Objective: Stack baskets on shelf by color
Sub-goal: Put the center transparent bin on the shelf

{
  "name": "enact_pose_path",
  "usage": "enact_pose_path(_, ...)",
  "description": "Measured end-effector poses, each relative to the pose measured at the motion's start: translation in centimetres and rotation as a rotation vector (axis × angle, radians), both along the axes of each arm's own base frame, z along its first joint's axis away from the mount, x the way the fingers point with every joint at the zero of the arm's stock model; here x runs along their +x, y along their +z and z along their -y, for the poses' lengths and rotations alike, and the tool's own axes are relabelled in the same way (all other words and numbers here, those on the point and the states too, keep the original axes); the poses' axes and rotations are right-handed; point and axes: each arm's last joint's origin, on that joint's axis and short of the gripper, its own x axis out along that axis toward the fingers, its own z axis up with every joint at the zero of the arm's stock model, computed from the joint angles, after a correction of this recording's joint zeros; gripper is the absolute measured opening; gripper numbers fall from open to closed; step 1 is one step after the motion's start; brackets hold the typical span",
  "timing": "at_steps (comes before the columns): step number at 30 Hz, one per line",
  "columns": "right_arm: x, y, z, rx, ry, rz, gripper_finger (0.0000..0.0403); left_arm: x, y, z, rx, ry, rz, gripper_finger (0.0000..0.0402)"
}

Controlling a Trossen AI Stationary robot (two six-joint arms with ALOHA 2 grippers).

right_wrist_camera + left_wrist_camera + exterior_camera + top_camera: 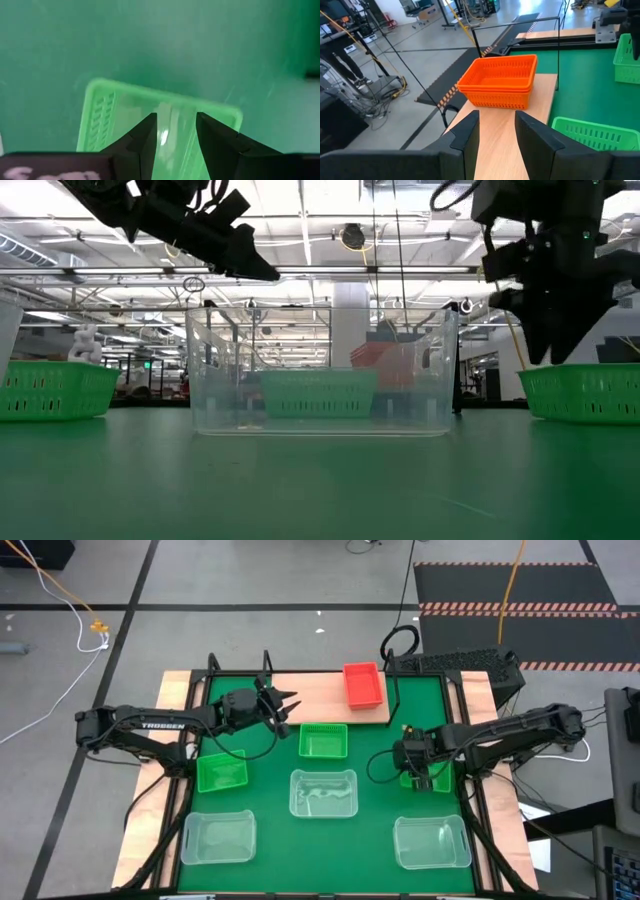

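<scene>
Three green slotted plastic baskets sit on the green mat (270,820) as we look down: one by the left edge (221,772), one just in front of the light wooden shelf board (325,692), namely the middle green basket (323,740), and one on the right (436,780), mostly hidden beneath our right arm. Nearer the front we count three clear see-through baskets: front left (218,838), centre (323,793) and front right (431,842). On the shelf's right end rests a red stack of baskets (363,685); the left wrist view shows one red basket nested in another, and we cannot tell whether a third is inside.

Our left gripper (286,706) hangs in the air over the shelf's left part, its fingers (465,136) parted with bare wood showing between them, nothing in their hold, pointing toward the red stack.

Our right gripper (174,132) points straight down just over the right green basket, fingers parted with a gap between them. In the low view its fingertips (553,350) end close above the basket's rim (580,370); we cannot tell whether they touch it, and nothing is gripped.
</scene>
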Motion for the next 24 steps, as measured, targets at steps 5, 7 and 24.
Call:
enact_pose_path(5,0.5,0.5,-0.2,0.032,0.098,0.091,0.0130,0.0,0.0,0.0,0.000,0.001,0.000,0.0127)
enact_pose_path(7,1.0,0.8,-0.4,0.092,0.097,0.151,0.0130,0.0,0.0,0.0,-0.001,0.001,0.000,0.0127)
enact_pose_path(24,9.0,2.6,-1.7,-0.048,0.588,0.277,0.0130,0.1,0.0,0.4,0.001,-0.016,-0.006,0.0127)
